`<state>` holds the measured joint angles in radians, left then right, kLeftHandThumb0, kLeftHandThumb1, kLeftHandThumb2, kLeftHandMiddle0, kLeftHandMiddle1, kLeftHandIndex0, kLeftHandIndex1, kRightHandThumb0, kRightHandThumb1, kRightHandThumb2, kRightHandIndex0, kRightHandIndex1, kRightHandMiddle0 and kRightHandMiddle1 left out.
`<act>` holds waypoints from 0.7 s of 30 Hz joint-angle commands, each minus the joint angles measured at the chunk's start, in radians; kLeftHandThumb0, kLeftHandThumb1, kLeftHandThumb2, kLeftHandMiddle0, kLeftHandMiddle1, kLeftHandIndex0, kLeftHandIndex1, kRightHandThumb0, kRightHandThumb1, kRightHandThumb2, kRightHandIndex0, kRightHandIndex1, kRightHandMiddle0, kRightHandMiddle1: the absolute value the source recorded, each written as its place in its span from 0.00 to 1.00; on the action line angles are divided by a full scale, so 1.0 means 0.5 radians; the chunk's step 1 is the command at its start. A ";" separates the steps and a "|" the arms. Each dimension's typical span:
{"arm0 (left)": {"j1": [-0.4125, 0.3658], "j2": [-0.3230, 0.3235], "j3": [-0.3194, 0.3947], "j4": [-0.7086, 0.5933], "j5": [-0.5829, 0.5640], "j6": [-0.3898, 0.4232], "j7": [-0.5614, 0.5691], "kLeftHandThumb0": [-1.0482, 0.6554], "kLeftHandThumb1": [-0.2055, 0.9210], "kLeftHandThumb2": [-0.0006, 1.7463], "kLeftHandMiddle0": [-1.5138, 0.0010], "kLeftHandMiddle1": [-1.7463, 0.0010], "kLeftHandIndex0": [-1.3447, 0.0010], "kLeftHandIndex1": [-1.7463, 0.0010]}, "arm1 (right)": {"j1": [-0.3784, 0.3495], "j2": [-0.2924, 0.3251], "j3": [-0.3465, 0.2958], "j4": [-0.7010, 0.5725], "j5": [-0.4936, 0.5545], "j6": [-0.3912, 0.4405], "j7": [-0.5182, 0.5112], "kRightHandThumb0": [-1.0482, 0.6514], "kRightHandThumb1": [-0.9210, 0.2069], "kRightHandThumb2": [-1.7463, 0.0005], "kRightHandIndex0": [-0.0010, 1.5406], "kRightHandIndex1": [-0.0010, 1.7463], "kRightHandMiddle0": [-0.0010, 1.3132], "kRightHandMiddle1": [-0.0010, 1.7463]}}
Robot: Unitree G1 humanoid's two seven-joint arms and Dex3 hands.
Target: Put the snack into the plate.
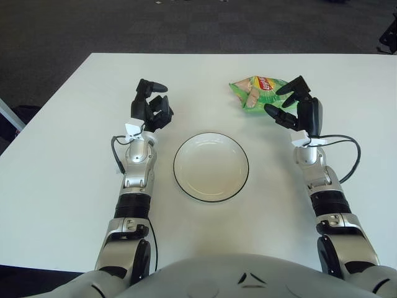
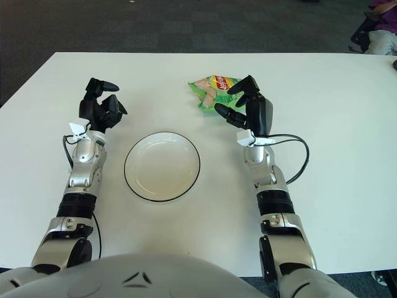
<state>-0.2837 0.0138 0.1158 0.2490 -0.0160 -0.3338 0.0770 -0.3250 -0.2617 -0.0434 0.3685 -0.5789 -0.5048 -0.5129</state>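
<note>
Right hand (image 1: 296,104) lined up on the chip bag (image 1: 257,92)
Fingers spread, holding nothing, right beside the bag's right edge, probably ready to grab. Bag's far-right of the empty plate (image 1: 211,166). Left hand (image 1: 151,107) sits curled, idle, left of it.

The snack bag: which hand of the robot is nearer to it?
Right. The right hand is open just beside the snack bag, on its right edge. The left hand is far on the other side, left of the plate.
</note>
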 commanded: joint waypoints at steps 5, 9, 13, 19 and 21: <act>-0.006 0.001 -0.004 0.036 0.034 0.008 0.034 0.39 0.81 0.46 0.38 0.00 0.75 0.00 | -0.097 -0.108 0.119 -0.070 -0.259 0.202 -0.065 0.40 0.00 0.84 0.28 0.71 0.34 0.84; -0.010 0.006 0.002 0.052 0.034 -0.001 0.032 0.39 0.81 0.46 0.38 0.00 0.75 0.00 | -0.181 -0.223 0.213 0.013 -0.409 0.185 -0.141 0.40 0.00 0.84 0.25 0.61 0.34 0.84; -0.015 0.009 0.006 0.079 0.036 -0.017 0.033 0.40 0.81 0.46 0.38 0.00 0.75 0.00 | -0.269 -0.310 0.289 0.107 -0.436 0.169 -0.087 0.36 0.00 0.87 0.24 0.41 0.30 0.62; -0.022 0.011 0.008 0.111 0.041 -0.035 0.036 0.40 0.81 0.46 0.38 0.00 0.75 0.00 | -0.360 -0.379 0.377 0.203 -0.416 0.202 0.025 0.31 0.00 0.90 0.30 0.07 0.30 0.28; -0.023 0.011 0.010 0.120 0.042 -0.040 0.036 0.40 0.81 0.46 0.38 0.00 0.75 0.00 | -0.403 -0.399 0.408 0.251 -0.425 0.215 0.055 0.29 0.00 0.90 0.29 0.04 0.29 0.25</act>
<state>-0.2846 0.0111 0.1178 0.2949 0.0026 -0.3387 0.0867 -0.4957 -0.4424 0.1357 0.4577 -0.7841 -0.4075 -0.5116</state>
